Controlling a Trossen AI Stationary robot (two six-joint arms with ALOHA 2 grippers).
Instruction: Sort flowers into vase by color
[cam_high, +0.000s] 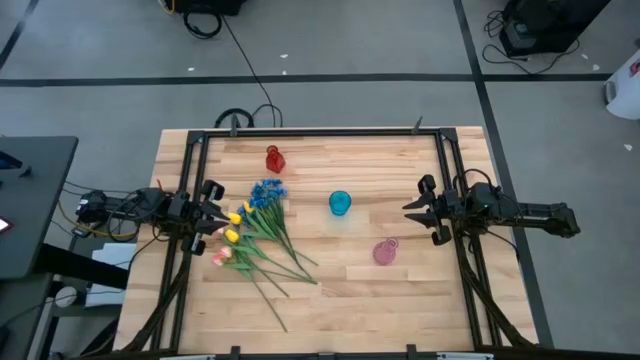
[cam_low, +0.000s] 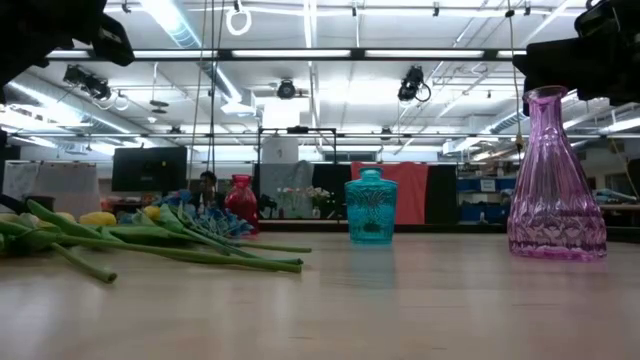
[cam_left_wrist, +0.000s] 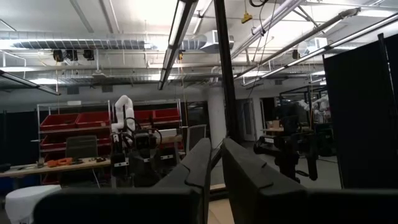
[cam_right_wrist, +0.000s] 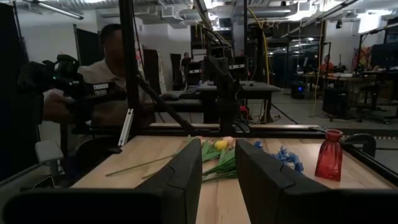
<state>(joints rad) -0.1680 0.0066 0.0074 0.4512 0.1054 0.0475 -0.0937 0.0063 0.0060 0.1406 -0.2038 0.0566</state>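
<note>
A bundle of flowers (cam_high: 262, 235) lies flat on the wooden table at the left. Its blue blossoms (cam_high: 267, 192), yellow tulips (cam_high: 234, 226) and pink tulips (cam_high: 222, 258) point toward the left edge, and the green stems fan toward the near right. Three vases stand upright: red (cam_high: 274, 159) at the far left, teal (cam_high: 340, 203) in the middle, pink (cam_high: 384, 252) toward the right. My left gripper (cam_high: 222, 213) hovers beside the blossoms with its fingers a narrow slit apart (cam_left_wrist: 216, 168). My right gripper (cam_high: 408, 210) hangs open (cam_right_wrist: 219, 168) at the right, facing the flowers (cam_right_wrist: 217, 154). Both hold nothing.
Black frame rails (cam_high: 445, 180) run along the table's left, right and far sides. Bare wood lies between the teal vase (cam_low: 371, 207) and the pink vase (cam_low: 553, 175), and along the near edge. A person (cam_right_wrist: 112, 68) sits beyond the table's left side.
</note>
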